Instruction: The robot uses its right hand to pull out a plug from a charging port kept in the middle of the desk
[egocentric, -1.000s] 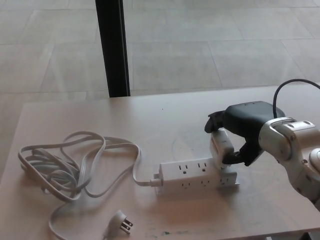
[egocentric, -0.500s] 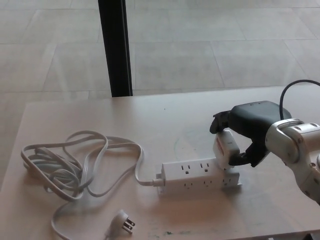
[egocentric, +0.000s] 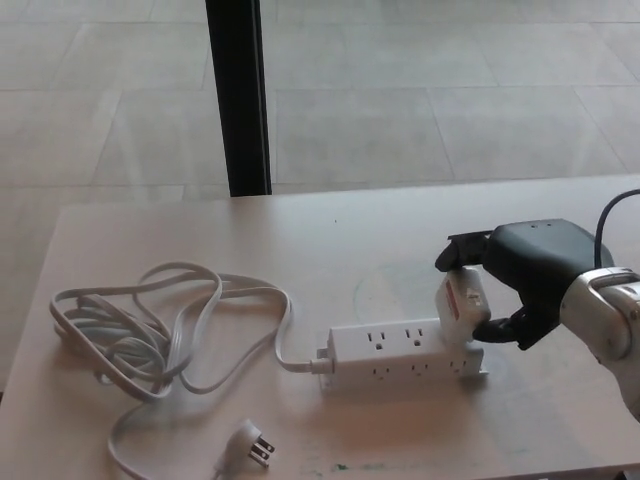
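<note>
Pale desk (egocentric: 180, 225) carries a white power strip (egocentric: 400, 355), its coiled cord (egocentric: 150, 330) lying leftward with a loose pronged end (egocentric: 250, 445). Right hand (egocentric: 520, 280) grasps the white plug (egocentric: 462, 305) seated at the strip's right end.

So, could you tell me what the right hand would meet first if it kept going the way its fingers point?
The right hand points toward picture left and is already closed on the white plug seated in the power strip. Past the plug, the rest of the strip looks next, though depth is uncertain.
</note>
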